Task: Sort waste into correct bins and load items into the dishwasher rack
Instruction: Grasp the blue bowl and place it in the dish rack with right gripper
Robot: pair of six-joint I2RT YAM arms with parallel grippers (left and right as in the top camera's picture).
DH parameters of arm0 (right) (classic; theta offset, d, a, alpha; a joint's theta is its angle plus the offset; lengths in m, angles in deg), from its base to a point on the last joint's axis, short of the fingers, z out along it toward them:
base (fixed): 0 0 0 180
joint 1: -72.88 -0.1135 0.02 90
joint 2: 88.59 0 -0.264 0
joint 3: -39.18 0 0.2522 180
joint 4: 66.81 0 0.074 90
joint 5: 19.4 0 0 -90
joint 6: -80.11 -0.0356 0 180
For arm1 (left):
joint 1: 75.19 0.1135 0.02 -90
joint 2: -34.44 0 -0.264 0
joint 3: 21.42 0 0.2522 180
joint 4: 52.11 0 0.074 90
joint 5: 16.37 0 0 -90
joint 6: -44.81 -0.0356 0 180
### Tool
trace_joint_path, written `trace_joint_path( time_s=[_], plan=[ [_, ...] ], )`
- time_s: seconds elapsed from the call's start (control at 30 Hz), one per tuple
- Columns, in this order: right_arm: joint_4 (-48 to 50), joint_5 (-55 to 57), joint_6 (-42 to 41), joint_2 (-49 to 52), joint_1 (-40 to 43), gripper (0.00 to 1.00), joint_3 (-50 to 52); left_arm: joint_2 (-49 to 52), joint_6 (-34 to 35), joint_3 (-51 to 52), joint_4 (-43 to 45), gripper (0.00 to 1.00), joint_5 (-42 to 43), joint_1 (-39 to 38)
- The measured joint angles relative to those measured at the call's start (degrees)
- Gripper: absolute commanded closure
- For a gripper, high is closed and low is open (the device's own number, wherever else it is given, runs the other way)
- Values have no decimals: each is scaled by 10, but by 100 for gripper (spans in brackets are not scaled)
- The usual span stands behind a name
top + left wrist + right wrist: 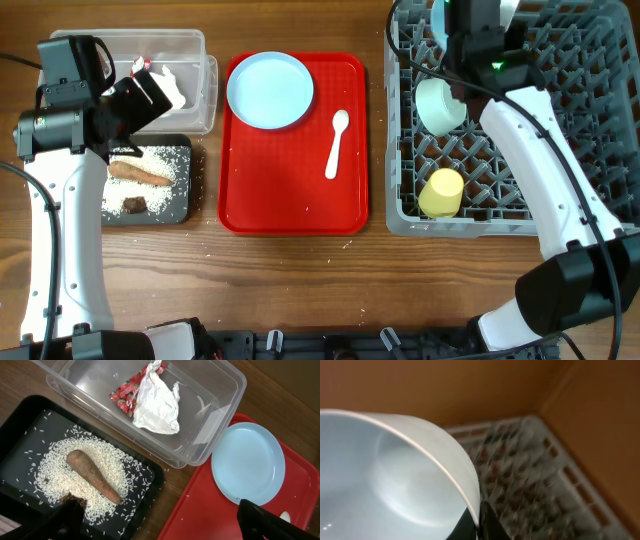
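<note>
Left claw [157, 509]: fingers wide apart and holding nothing, hanging over the spot where the two bins meet.
Clear rectangular plastic tub [222, 415]: just beyond the left claw, glossy with rounded corners. Inside lies the crumpled red-and-white wrapper [150, 402], papery and creased, so that piece of waste looks sorted.
Shallow black rectangular tray [20, 425]: right under the claw's left finger, matte and dark. It holds the loose white rice grains [50, 475] in a scattered bed, with the brown finger-long food piece [92, 477], smooth and tapered, lying on them. The small dark brown chunk [135, 205] sits at the near edge. The food waste looks done too.
Red plastic tray [290, 190]: off past the claw's right finger, slick and flat. The round light blue plate [270, 90] and the white plastic spoon [336, 145] are on it, well apart, and both have yet to be loaded. A few stray grains dot it.
Large grey plastic dishwasher rack [600, 60]: a lattice of upright pegs beneath the right claw [480, 525].
Right claw: clamped on the thin rim of a pale blue-white bowl [395, 475], smooth and glazed-looking, over the rack's left side. I can't tell whether it is seated yet.
Small yellow cup [441, 192]: nearer the rack's front edge than the claw, lying among the pegs, loaded.
Tally: waste sorted, cup in, bowl going in, plate and spoon waiting.
</note>
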Motion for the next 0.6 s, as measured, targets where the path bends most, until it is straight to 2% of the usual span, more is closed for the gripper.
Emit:
trace_joint_path(
  time_s=[0.03, 0.2, 0.5, 0.6],
  plan=[
    [42, 26, 45, 1, 0, 96, 0, 0, 0, 0, 0, 0, 0, 0],
    [97, 91, 144, 55, 0, 96, 0, 0, 0, 0, 0, 0, 0, 0],
    [392, 207, 407, 243, 5, 96, 0, 0, 0, 0, 0, 0, 0, 0],
    [439, 223, 465, 285, 7, 96, 0, 0, 0, 0, 0, 0, 0, 0]
  ],
)
